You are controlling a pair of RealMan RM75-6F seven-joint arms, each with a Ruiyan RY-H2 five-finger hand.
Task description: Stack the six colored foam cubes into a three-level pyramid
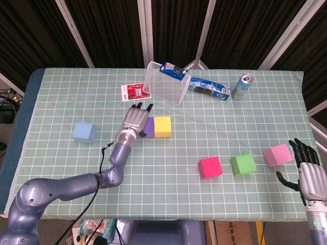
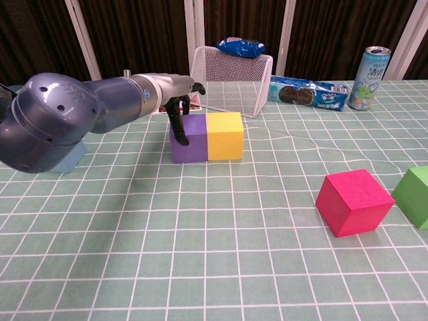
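On the tabletop [image 1: 61, 102], left of centre: purple foam cube [image 1: 148, 126] touching yellow foam cube [image 1: 162, 126] on its right, side by side. Against the purple cube's left side, touching: left hand [image 1: 135, 120]. Well apart to the left: light-blue foam cube [image 1: 84, 132]. Nearer the front, right of centre, in a spaced row from left to right: magenta foam cube [image 1: 210, 167], green foam cube [image 1: 242, 164], pink foam cube [image 1: 278, 155]. Just right of the pink cube, at the table edge: right hand [image 1: 309, 176], fingers apart. Behind the touching pair: tilted white wire basket [image 1: 164, 84], with a blue snack packet [image 1: 172, 71] on top, a small red card [image 1: 135, 92] to its left, a blue biscuit pack [image 1: 210, 89] to its right, then an upright drink can [image 1: 241, 86].
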